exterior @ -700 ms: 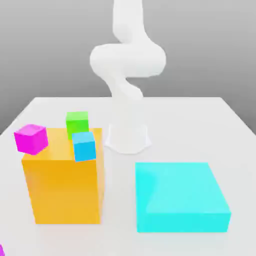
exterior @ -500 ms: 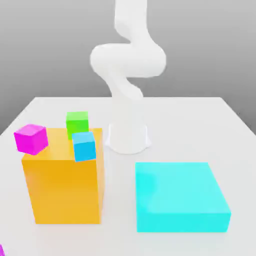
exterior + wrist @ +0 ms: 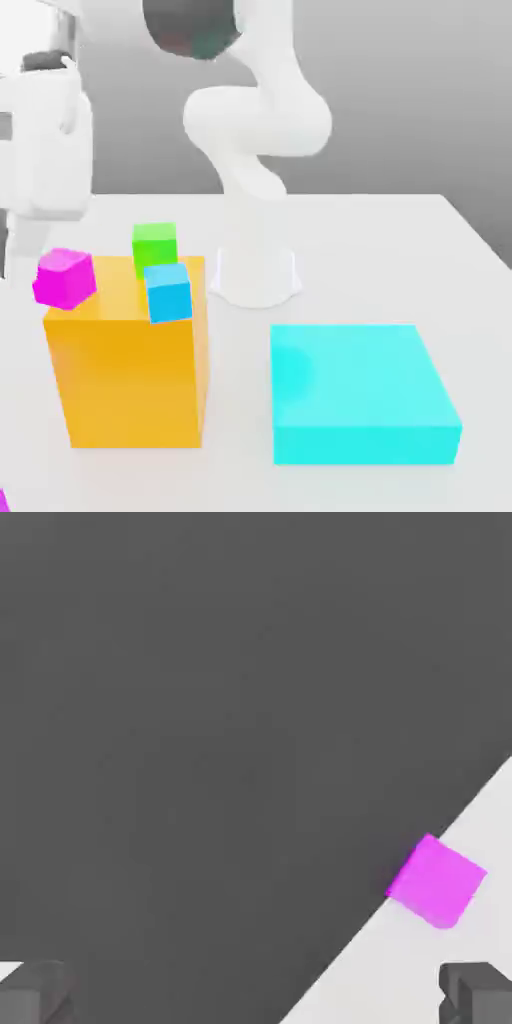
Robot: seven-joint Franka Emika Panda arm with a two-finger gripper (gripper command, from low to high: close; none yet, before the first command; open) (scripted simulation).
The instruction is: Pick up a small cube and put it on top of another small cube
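Swung in since before, the wide-open pincer [image 3: 256, 992] hangs above the magenta cube [image 3: 64, 277] at the desk [image 3: 400, 250] edge, nine o'clock of the orange block [image 3: 125, 370].

Orange block [image 3: 125, 375], wide cyan block [image 3: 360, 395], table [image 3: 400, 240]

Magenta cube [image 3: 65, 277] lies tilted at the table's edge; green cube [image 3: 154, 243] and blue cube [image 3: 167, 291] sit nearby.

Exterior view from the table's front, raised, facing the arm's base [image 3: 255, 275], fairly near, hand view looking steeply down, both sharing the magenta cube [image 3: 65, 277] [image 3: 436, 880]
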